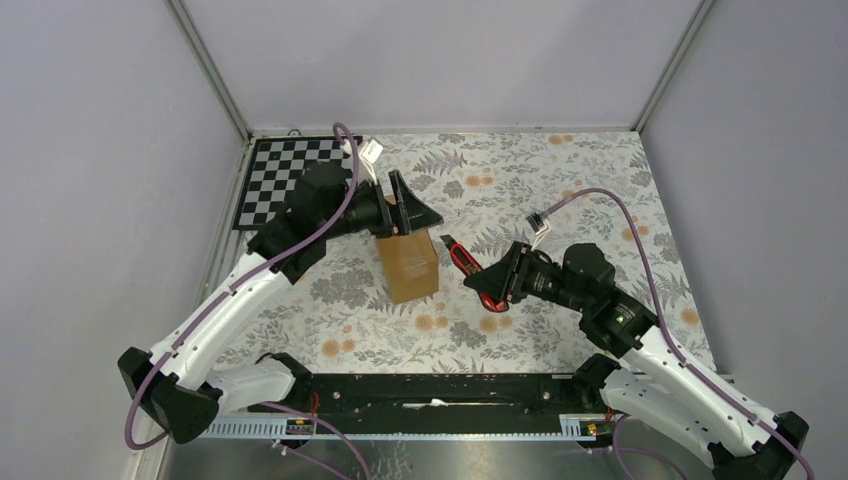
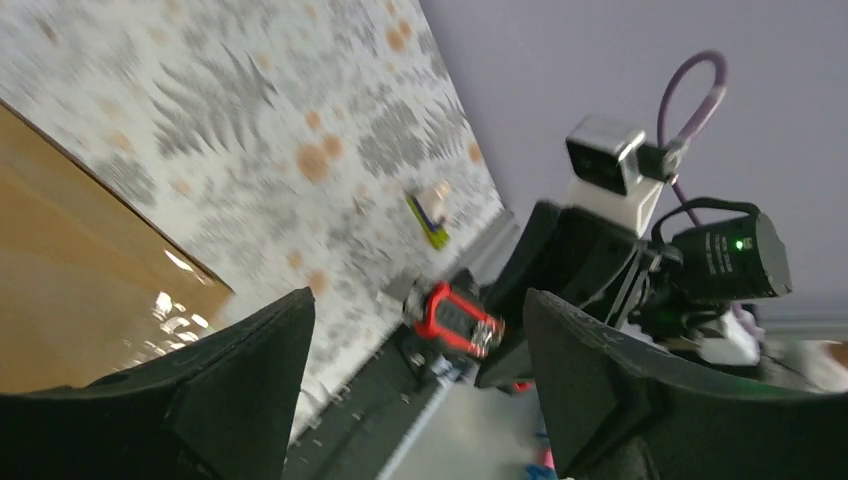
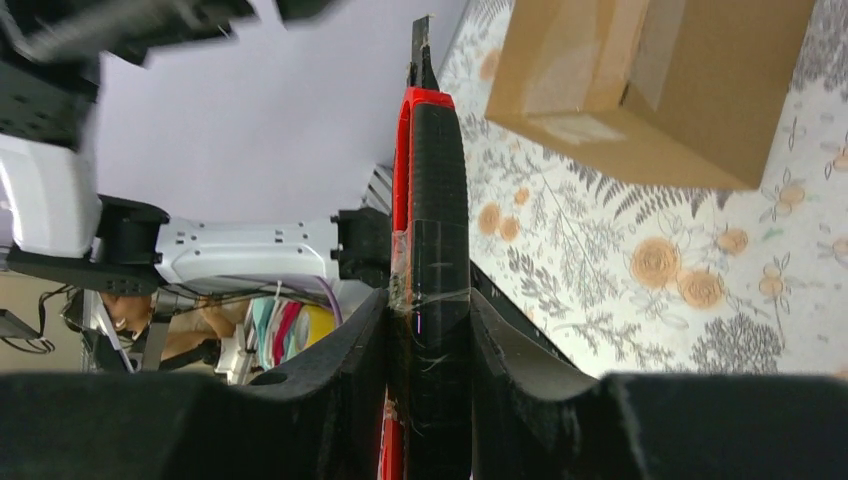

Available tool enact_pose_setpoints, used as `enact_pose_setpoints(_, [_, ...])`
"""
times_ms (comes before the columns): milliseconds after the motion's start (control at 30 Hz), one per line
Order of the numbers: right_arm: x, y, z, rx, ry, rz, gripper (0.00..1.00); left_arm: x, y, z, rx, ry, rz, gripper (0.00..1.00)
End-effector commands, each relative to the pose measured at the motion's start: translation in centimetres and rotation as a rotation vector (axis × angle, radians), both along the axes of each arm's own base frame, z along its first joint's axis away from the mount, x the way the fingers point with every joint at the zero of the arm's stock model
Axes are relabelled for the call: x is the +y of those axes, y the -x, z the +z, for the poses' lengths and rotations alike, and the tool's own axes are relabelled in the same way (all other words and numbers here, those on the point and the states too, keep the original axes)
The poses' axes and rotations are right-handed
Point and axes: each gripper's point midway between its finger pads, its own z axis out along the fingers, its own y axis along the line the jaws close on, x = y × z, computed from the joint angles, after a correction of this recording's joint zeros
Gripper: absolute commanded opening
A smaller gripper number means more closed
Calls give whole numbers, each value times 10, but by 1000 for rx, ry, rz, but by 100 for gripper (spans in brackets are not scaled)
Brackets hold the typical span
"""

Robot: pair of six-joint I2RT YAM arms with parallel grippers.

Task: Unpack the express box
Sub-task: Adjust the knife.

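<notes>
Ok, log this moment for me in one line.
left gripper: open, above far top edge of express box | right gripper: shut on cutter, blade toward box, not touching | box: flaps closed

Bright, even light, soft shadows. Left wrist view is motion-blurred; glare on the box point(image 2: 70, 270) at nine o'clock.

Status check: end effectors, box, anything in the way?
Left end effector open beside express box. Right end effector shut on red-handled cutter, tip near box. Nothing in between.
</notes>
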Motion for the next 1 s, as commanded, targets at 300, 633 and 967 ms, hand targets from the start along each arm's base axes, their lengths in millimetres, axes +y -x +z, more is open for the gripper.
enact_pose_setpoints(300, [15,-26,55,-120,-211,-61,0,-28,36,7,245,353,-155,78])
enact_pose_setpoints(633, [20,-26,55,-90,-232,-41,0,-47,36,0,274,422,-195,53])
enact_pose_setpoints(967, [25,-19,53,-32,-287,4,15,-53,32,-10,285,450,-180,0])
